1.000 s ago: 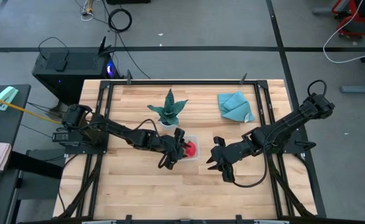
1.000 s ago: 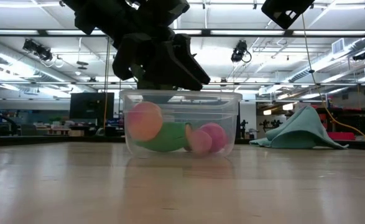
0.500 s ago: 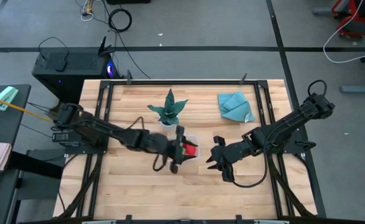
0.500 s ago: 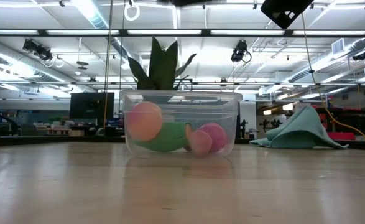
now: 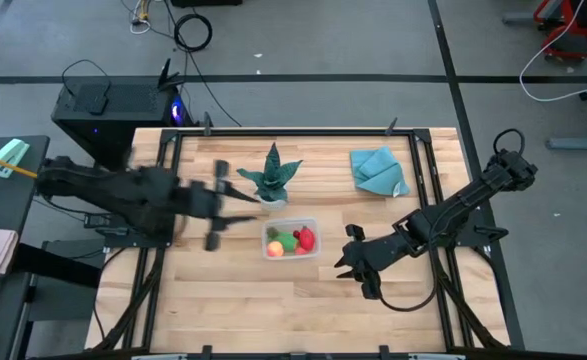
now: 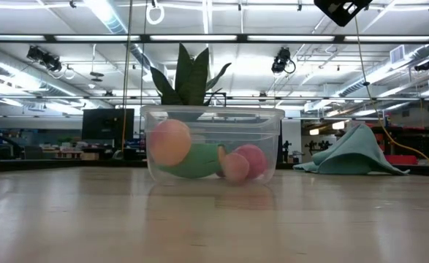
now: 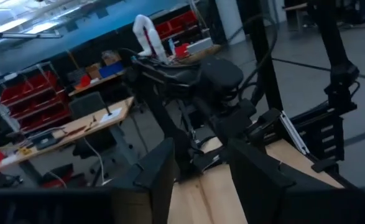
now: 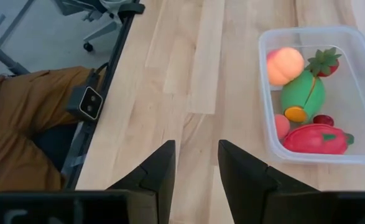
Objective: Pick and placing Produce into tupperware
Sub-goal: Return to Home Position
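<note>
The clear tupperware tub [image 5: 290, 240] stands on the table's middle, also in the low view [image 6: 212, 142] and the right wrist view [image 8: 350, 93]. The produce lies inside it: an orange-yellow round one [image 8: 285, 65], a green oval [image 8: 303, 96], a red one [image 8: 319, 138] and a small strawberry [image 8: 326, 61]. My left gripper [image 5: 238, 208] hangs open to the left of the tub, beside the potted plant, fingers apart in its wrist view [image 7: 201, 186]. My right gripper [image 5: 351, 262] waits open to the right of the tub [image 8: 194, 174], touching nothing.
A spiky teal plant in a white pot [image 5: 271, 177] stands just beyond the tub on its far side. A blue cloth [image 5: 378, 170] lies bunched toward the far right corner. Bare wood shows on the near side. Brown cloth [image 8: 27, 124] shows past the table's edge.
My left gripper has drawn back from above the tub toward the table's left edge, fast enough to blur, and has left the low view. The tub and the produce in it have kept their places.
</note>
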Available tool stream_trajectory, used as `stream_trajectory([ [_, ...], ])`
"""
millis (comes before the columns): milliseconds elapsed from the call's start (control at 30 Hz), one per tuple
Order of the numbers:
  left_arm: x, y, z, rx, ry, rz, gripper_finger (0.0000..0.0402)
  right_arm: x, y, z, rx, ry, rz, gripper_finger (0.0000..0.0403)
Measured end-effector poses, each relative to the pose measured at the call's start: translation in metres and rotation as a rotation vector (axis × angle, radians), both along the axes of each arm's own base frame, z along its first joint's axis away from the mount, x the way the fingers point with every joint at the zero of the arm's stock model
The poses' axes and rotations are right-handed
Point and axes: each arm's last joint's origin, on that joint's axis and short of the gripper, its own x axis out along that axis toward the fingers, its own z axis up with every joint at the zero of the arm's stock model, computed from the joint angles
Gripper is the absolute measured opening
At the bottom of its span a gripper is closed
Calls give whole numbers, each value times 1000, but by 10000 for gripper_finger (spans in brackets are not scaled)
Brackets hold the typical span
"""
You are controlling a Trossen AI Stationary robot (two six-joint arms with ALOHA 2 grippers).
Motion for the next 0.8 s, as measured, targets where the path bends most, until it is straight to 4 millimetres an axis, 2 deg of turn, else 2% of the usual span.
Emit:
stream_trajectory([
  [233,-74,19,18,-100,10,20,136,0,1,0,-11,-11,-9,128],
  [367,-102,24,15,-147,55,63,122,0,2,1,-8,-26,-10,128],
  [600,-117,24,4,-172,150,153,104,1,2,2,-7,-28,-10,128],
  [800,-120,15,-2,-158,57,102,89,0,3,2,-3,-28,-14,128],
])
